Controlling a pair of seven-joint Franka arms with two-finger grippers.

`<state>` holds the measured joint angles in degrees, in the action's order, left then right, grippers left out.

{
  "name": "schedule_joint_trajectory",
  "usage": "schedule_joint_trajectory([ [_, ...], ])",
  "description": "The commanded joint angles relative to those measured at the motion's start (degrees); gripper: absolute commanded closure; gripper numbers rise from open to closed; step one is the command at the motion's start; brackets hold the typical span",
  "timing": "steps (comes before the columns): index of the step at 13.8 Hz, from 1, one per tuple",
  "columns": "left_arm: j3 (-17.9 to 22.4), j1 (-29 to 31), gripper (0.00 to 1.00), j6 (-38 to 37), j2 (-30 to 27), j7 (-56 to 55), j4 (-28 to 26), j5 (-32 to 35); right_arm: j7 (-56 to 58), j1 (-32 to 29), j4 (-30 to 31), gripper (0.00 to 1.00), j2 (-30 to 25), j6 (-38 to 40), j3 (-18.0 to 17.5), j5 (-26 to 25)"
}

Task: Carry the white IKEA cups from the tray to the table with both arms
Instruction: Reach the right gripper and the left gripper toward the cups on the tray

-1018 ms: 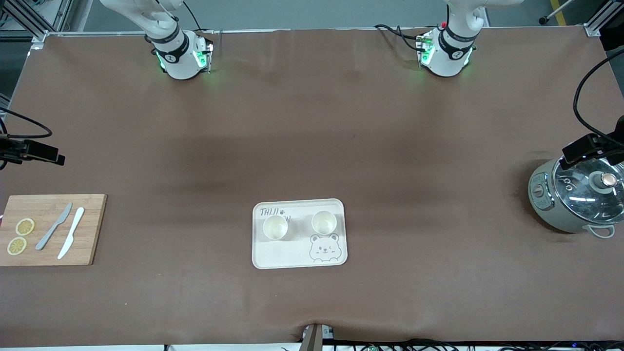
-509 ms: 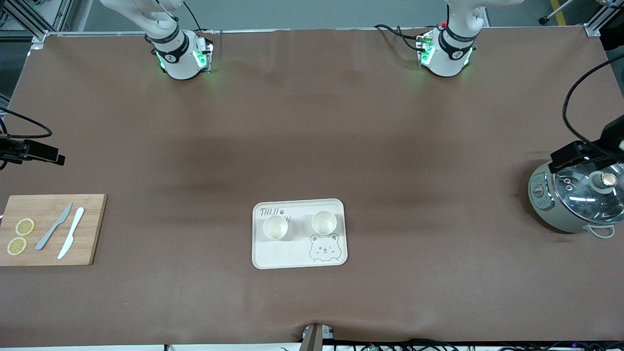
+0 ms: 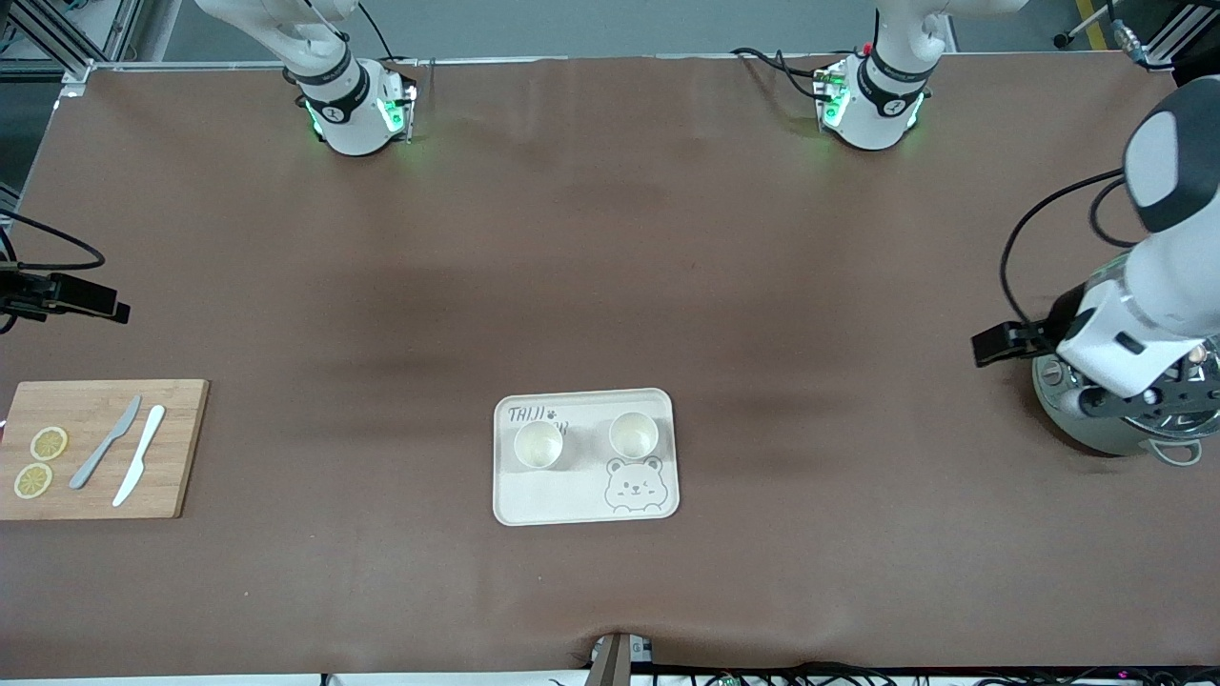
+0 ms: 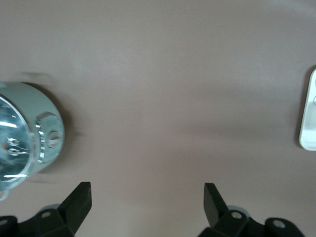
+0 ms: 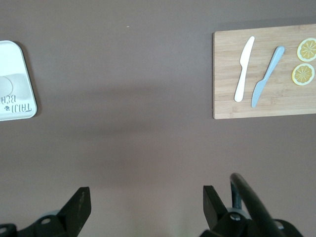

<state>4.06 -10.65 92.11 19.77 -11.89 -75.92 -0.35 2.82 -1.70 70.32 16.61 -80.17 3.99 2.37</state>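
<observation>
two white cups (image 3: 538,445) (image 3: 633,434), one tray (image 3: 534,503), two knives (image 3: 105,442) (image 3: 139,454), two lemon slices (image 3: 49,443) (image 3: 32,480), one pot (image 3: 1106,433)

My claws (image 4: 147,205) are black; off-white cups (image 3: 538,445) sit on a cream, bear-printed tray (image 3: 534,500) over the brown counter (image 3: 610,286).

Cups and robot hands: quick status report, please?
Left tool open, empty, over bare table beside the pot. Right tool open, empty, over bare table toward the cutting board. Both cups upright on the bear tray. Nothing blocking.
</observation>
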Motion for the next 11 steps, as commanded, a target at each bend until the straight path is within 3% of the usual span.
schedule_joint_trajectory([
  [1, -0.1, -2.3, 0.00, 1.9, 2.9, -6.7, 0.8, -1.4, -0.9, 1.8, 0.7, 0.00, -0.4, -2.4, -0.5, 0.5],
  [4, -0.1, -5.8, 0.00, 6.7, 5.9, -17.4, 0.8, -3.0, -2.4, 4.4, 0.7, 0.00, 1.0, -6.6, -0.5, 3.8],
  [11, 0.0, -14.7, 0.00, 19.1, 13.4, -35.9, 1.1, -2.9, -8.0, 11.4, 0.7, 0.00, 5.7, -14.8, -0.5, 4.1],
])
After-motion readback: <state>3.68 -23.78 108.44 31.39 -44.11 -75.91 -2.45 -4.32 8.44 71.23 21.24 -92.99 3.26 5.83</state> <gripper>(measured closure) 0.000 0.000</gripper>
